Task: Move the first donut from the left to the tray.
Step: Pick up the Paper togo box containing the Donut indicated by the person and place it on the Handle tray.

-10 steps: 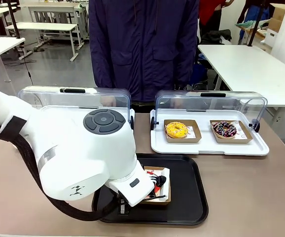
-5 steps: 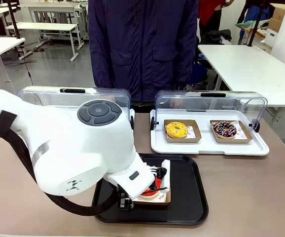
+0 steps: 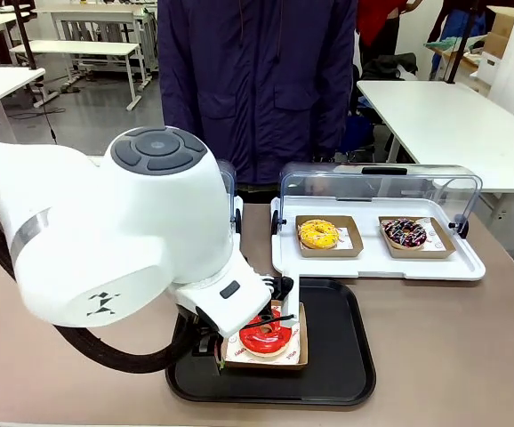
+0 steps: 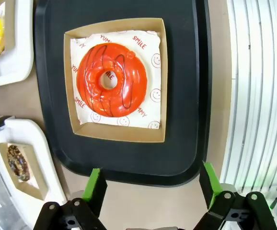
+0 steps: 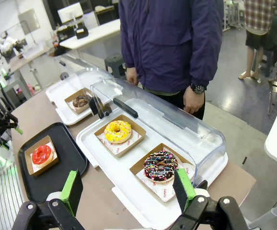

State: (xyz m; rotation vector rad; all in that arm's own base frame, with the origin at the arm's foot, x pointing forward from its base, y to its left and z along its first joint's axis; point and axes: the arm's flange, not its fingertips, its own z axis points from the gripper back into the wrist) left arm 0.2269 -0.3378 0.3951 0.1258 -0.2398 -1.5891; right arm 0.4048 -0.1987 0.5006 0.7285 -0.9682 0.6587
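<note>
Glossy red icing catches the light on the first donut from the left (image 4: pixel 111 79), a plump ring with thin dark drizzle lines over it, sitting on printed white paper inside a shallow square brown cardboard holder (image 4: pixel 116 135). That holder rests flat on the tray (image 4: pixel 182 91), a wide black plastic slab with rounded corners and a low raised rim, so by the look of it the placing step is done and the task is near its end. In the left wrist view the left gripper (image 4: pixel 152 184) hangs above the tray's near edge with its green-padded fingers (image 4: pixel 94 186) spread wide and nothing between them, well clear of the donut. The next move, as I judge it, calls only for lifting the left arm (image 3: pixel 106 240) away without brushing the light cardboard, which would slide easily on the smooth plastic. In the right wrist view the right gripper (image 5: pixel 129 189) is likewise spread and empty, looking over a white tray (image 5: pixel 129 184) with a clear domed lid (image 5: pixel 172 125) swung up behind it; on it sit a yellow-iced donut (image 5: pixel 118 131) and a chocolate donut with coloured sprinkles (image 5: pixel 160 165), each in its own brown holder. A person in a dark jacket (image 3: pixel 257 80) stands at the far side.
</note>
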